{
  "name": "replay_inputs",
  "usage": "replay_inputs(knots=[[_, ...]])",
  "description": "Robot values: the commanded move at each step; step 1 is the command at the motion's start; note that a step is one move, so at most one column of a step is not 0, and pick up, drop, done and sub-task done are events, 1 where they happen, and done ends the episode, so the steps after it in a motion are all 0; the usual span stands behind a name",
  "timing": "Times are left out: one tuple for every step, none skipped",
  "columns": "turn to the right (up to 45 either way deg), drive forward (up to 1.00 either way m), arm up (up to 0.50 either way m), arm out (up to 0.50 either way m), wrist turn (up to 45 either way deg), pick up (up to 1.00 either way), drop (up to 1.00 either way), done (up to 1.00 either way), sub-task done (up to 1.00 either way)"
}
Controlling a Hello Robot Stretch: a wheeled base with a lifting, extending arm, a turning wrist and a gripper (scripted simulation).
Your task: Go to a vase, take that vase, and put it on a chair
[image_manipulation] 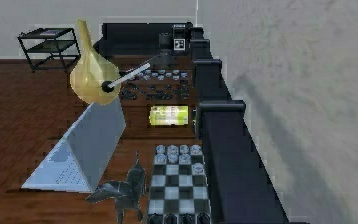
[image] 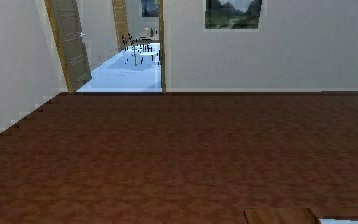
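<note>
The arm side view gives the working end. The dark arm (image_manipulation: 232,140) rises up the picture, and at its far end the gripper (image_manipulation: 111,87) holds the yellow vase (image_manipulation: 89,75), which hangs clear of everything under it. Below the vase stands an open laptop (image_manipulation: 82,150), and to the right of the laptop lies a chessboard (image_manipulation: 177,185) with a small dark figurine (image_manipulation: 122,190) near its corner. A yellow-green thing (image_manipulation: 167,115) lies farther out; I cannot tell what it is. Behind are a dark sofa (image_manipulation: 137,40) and a low wire shelf (image_manipulation: 47,45).

The forward view gives the way ahead: a wide dark brown wooden floor (image: 177,150), pale walls, and a framed picture (image: 233,13) high on the wall. On the left a doorway (image: 122,50) with its door (image: 75,45) swung open leads into a room with a light bluish floor, where dark chairs (image: 139,47) stand.

The long axis of the vase is almost upright. Its narrow neck points up, leaning slightly to the picture's left, with the round belly below
</note>
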Motion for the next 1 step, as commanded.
replay_inputs(knots=[[0.0, 0.0, 0.0, 0.0, -45.0, 0.0, 0.0, 0.0, 0.0]])
